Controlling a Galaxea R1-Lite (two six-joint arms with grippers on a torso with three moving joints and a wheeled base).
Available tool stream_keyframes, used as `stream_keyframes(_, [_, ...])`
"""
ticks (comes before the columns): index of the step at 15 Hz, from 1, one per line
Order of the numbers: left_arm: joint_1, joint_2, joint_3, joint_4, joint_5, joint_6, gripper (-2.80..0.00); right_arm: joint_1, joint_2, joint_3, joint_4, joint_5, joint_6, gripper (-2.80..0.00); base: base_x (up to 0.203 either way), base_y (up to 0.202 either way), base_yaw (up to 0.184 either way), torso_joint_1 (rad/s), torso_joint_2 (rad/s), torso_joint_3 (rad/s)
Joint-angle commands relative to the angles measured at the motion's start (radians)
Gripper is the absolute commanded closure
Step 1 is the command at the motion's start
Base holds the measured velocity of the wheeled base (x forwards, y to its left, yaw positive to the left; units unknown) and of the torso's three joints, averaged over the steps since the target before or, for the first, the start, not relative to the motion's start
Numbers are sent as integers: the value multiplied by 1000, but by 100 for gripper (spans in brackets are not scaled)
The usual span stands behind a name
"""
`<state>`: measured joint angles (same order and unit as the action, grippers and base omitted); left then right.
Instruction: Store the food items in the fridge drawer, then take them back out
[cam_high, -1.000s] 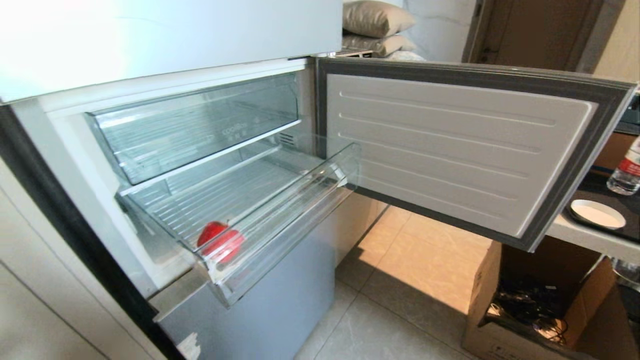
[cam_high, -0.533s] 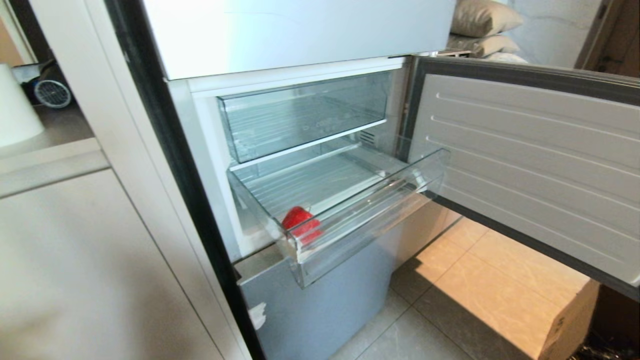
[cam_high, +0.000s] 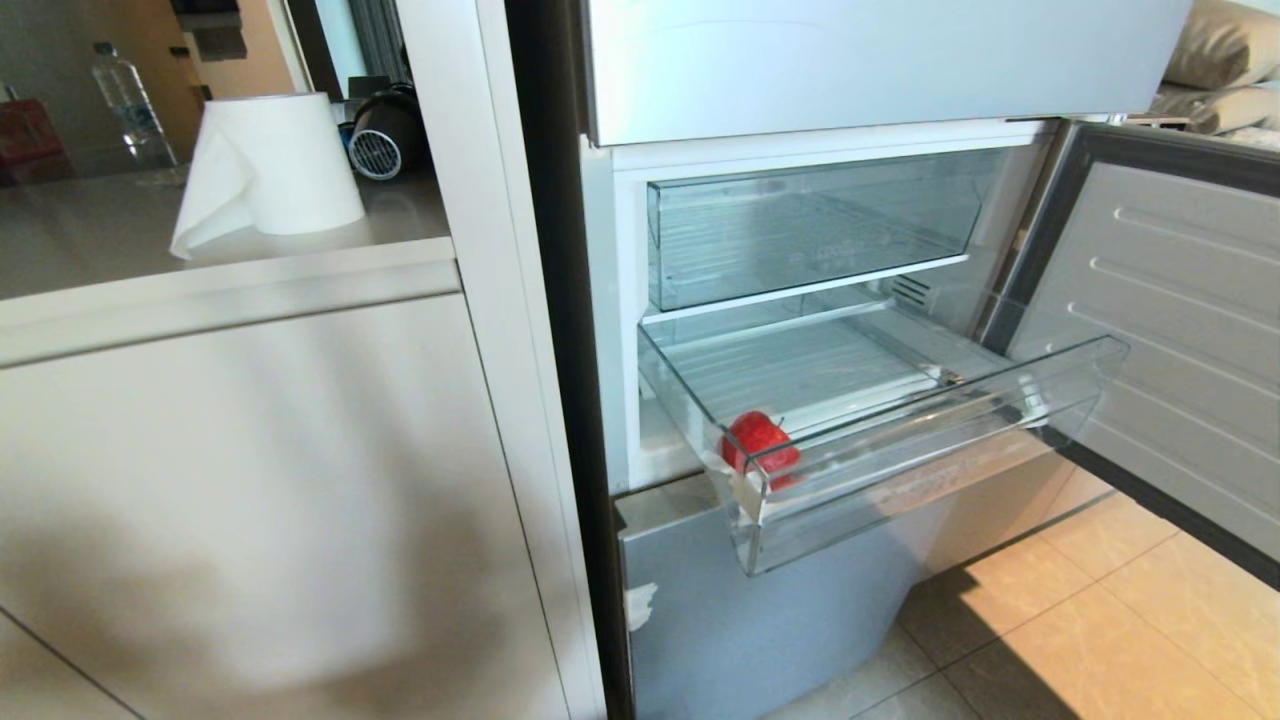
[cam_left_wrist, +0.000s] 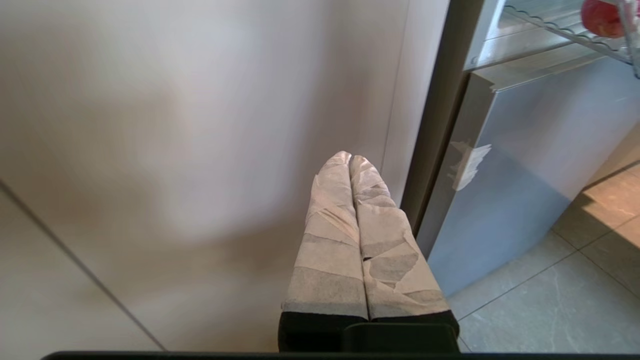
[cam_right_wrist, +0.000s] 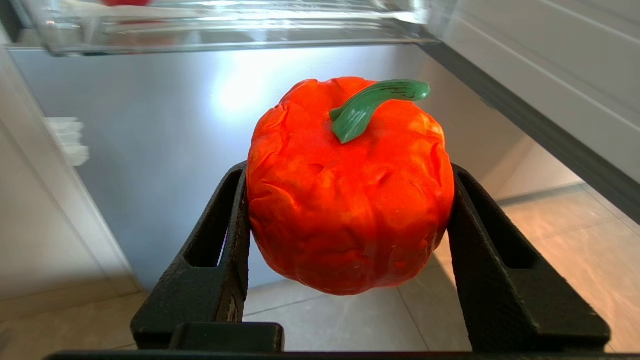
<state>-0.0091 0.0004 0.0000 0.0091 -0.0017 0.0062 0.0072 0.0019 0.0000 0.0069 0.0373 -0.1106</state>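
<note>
The fridge drawer (cam_high: 900, 470), clear with a ribbed floor, stands pulled out of the open fridge. One red food item (cam_high: 760, 442) lies in its front left corner; the left wrist view catches it as well (cam_left_wrist: 600, 17). In the right wrist view my right gripper (cam_right_wrist: 349, 175) is shut on the other food item (cam_right_wrist: 350, 210), orange-red with a curved green stem, held below the drawer's front (cam_right_wrist: 225, 30) and above the floor tiles. My left gripper (cam_left_wrist: 350, 160), its fingers wrapped in pale tape, is shut on nothing, facing a beige cabinet panel. Neither arm shows in the head view.
The fridge door (cam_high: 1180, 330) hangs open at the right. A taller clear bin (cam_high: 820, 225) sits above the drawer, a grey freezer front (cam_high: 780, 610) below it. Left of the fridge a counter (cam_high: 220, 290) carries a paper roll (cam_high: 275, 160) and a water bottle (cam_high: 125, 100).
The whole head view has swung left: the fridge now sits at the right of the picture and the counter with the paper roll has come into view. The drawer and its red item have not moved.
</note>
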Motion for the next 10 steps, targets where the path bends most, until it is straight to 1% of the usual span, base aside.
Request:
stream_keyframes(1, [0, 1, 0, 1, 0, 0, 0, 0, 41, 0, -34, 7, -3, 0, 0, 0, 0, 0, 0, 0])
stream_keyframes(3, [0, 0, 0, 0, 0, 0, 0, 5, 196, -11, -176, 19, -1, 0, 0, 0, 0, 0, 0, 0])
stream_keyframes(5, [0, 0, 0, 0, 0, 0, 0, 26, 410, -71, -279, 25, 14, 0, 0, 0, 0, 0, 0, 0])
stream_keyframes(8, [0, 1, 0, 0, 0, 0, 0, 86, 750, -268, -347, 32, 71, 0, 0, 0, 0, 0, 0, 0])
stream_keyframes(10, [0, 0, 0, 0, 0, 0, 0, 126, 987, -445, -371, 34, 95, 0, 0, 0, 0, 0, 0, 0])
